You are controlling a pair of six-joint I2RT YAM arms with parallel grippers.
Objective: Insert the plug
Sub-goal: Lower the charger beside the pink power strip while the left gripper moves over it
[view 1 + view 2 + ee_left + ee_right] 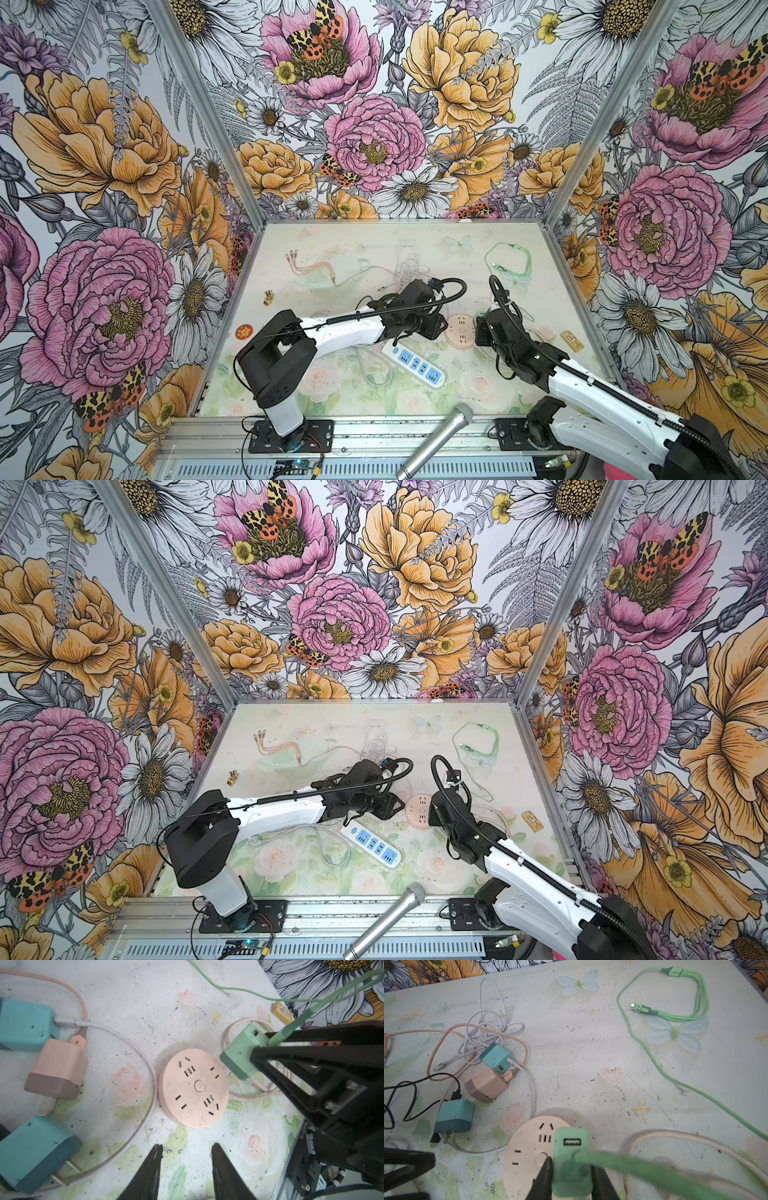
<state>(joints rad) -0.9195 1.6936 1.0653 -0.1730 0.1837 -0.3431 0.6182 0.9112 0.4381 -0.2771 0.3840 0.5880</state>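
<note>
The mint-green charger plug (571, 1155) is held between the right fingers (543, 1178), which are closed on its two sides. The plug is seen tilted over the right part of the round pink socket (193, 1088), with its pronged end turned towards the socket face. Whether the prongs are touching the slots cannot be told. A green cable (654, 1174) is plugged into the back of the plug, beside a USB port.

The socket is laid flat near the middle of the table (357, 237), between the two arms in both top views. Its pale pink cord (675, 1136) is looped on the table to its right.

The left fingers (149, 1172) are spread moderately apart with nothing between them. They are pointed at the socket from its left side, near it but not touching it.

To the far left of the socket, a pink charger (56, 1072) and two teal chargers (497, 1057) (453, 1115) are grouped close together among white, pink and black cables. A white and blue power strip (415, 365) is laid near and left of the socket. A coiled green cable bundle (509, 259) is seen at the far right of the table. A silver microphone (436, 440) is propped across the near rail.
</note>
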